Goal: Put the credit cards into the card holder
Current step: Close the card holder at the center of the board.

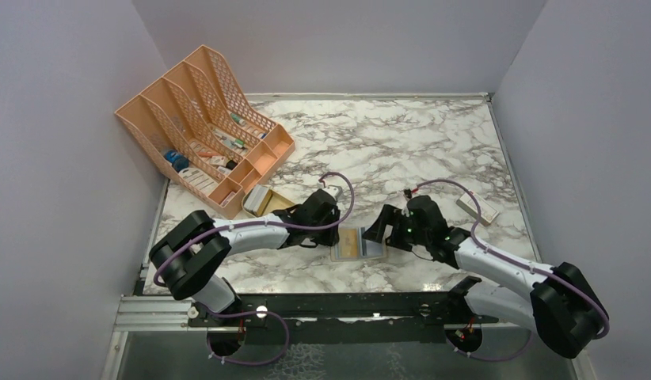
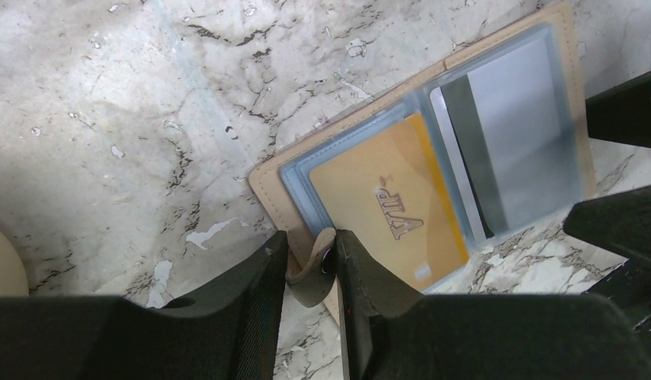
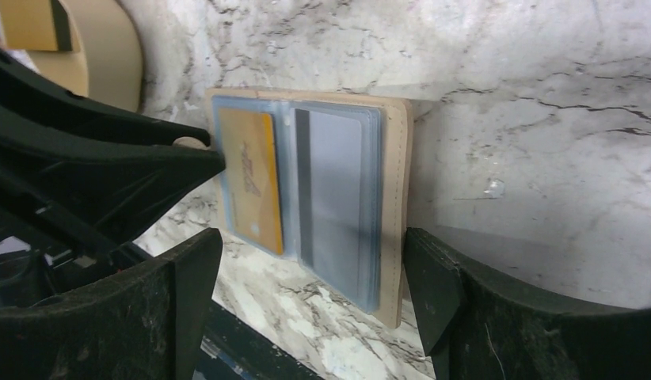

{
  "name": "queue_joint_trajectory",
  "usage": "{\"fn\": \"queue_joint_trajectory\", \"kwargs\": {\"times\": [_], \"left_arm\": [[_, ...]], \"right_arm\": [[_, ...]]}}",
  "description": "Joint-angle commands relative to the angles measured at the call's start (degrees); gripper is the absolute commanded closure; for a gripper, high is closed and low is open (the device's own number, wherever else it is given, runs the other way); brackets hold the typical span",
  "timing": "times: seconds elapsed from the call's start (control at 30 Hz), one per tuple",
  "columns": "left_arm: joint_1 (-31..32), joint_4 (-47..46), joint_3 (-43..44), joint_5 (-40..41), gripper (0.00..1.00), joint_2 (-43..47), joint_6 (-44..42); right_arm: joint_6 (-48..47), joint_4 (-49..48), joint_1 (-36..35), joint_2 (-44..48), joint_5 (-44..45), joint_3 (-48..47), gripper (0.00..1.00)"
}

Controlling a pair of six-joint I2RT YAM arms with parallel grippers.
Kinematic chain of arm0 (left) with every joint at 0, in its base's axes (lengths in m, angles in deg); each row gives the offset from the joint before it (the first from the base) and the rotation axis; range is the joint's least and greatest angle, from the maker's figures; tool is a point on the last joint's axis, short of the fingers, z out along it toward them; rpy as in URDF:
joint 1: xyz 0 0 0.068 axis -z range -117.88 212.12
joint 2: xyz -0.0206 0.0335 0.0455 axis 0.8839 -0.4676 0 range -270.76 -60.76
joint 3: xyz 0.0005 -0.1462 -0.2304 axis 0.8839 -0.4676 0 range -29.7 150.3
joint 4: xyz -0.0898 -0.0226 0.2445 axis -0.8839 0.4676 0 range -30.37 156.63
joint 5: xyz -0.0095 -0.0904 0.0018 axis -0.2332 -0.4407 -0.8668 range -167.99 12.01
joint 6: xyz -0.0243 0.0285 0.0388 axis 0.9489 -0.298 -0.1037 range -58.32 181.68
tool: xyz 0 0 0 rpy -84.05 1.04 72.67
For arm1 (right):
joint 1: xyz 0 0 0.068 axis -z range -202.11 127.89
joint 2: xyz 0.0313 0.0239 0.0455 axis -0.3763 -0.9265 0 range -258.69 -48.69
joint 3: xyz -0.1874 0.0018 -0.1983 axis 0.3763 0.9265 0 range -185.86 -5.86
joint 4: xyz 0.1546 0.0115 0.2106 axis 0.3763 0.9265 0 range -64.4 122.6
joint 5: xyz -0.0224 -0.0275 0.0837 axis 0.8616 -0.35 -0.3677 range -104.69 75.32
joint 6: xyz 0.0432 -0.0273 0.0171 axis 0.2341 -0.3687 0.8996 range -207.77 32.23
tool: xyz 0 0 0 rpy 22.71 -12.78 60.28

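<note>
The tan card holder (image 1: 358, 244) lies open on the marble between both arms. In the left wrist view its left pocket holds a gold VIP card (image 2: 394, 214) and its right pocket a pale grey card with a dark stripe (image 2: 516, 142). My left gripper (image 2: 310, 253) is shut on the holder's snap tab (image 2: 306, 281) at its left edge; it also shows from above (image 1: 330, 233). My right gripper (image 3: 314, 277) is open and empty, its fingers (image 3: 433, 277) astride the holder's near end by the tan edge (image 3: 397, 174); it also shows from above (image 1: 379, 229).
An orange mesh file rack (image 1: 203, 127) stands at the back left. A beige oval dish (image 1: 263, 199) with something yellowish in it sits just behind my left gripper. A white box (image 1: 478, 209) lies to the right. The table's front edge is close below the holder.
</note>
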Motion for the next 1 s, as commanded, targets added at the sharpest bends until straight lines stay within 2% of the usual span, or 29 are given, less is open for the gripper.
{"fn": "queue_joint_trajectory", "kwargs": {"times": [0.0,0.33,0.6,0.77,0.97], "left_arm": [[0.5,-4.1,-0.9,-4.8,0.7,0.2,2.3],[0.5,-6.6,0.0,-7.7,0.7,-1.0,4.2],[0.5,-11.9,-1.0,-12.3,0.68,-1.7,7.8],[0.6,-12.5,-2.3,-12.3,0.67,-0.2,8.7],[0.5,-11.9,-3.3,-10.9,0.64,2.1,8.3]], "right_arm": [[2.5,-5.8,-0.2,1.6,-6.7,-1.6,0.16],[2.4,-3.6,-0.2,3.4,-8.7,-3.8,0.18],[2.5,-6.3,-0.2,0.2,-12.2,-2.8,0.2],[1.7,-6.9,-0.2,-2.3,-13.2,-2.9,0.24],[-0.8,-5.4,-0.2,-5.9,-10.8,-2.9,0.37]]}}
